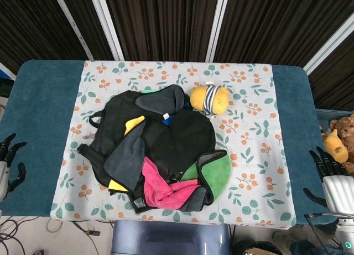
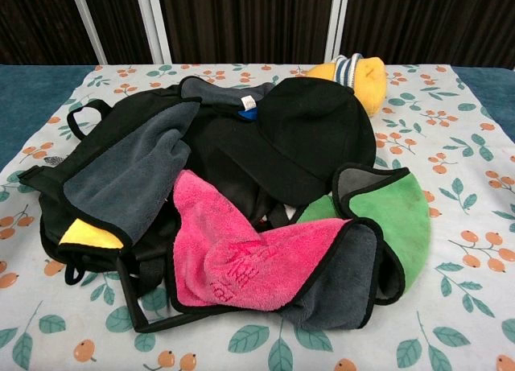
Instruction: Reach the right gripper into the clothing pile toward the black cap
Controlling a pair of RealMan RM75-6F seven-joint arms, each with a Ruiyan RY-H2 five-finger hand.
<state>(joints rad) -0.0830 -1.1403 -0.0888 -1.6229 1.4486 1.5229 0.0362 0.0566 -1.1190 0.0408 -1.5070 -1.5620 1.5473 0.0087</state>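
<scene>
The floral tablecloth (image 1: pixel 251 128) spreads across the blue table (image 1: pixel 44 116). On it sits the clothing pile (image 1: pixel 155 150), and the black cap (image 2: pixel 310 138) lies on top, right of centre, near the yellow plush toy (image 1: pixel 210 99). My right hand (image 1: pixel 332 175) hangs off the table's right edge, fingers apart, empty; my left hand (image 1: pixel 10 164) likewise at the left edge.

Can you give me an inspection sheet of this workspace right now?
Surface: blue table under a floral cloth.
Job's things: black cap on top of the clothing pile, untouched.
Clutter: yellow plush toy behind the pile.
Hands: right hand at the table's right edge, fingers apart, empty; left hand at the left edge, empty.
Cables: cable on the floor, front left.
Surroundings: dark curtain; teddy bear at right.
</scene>
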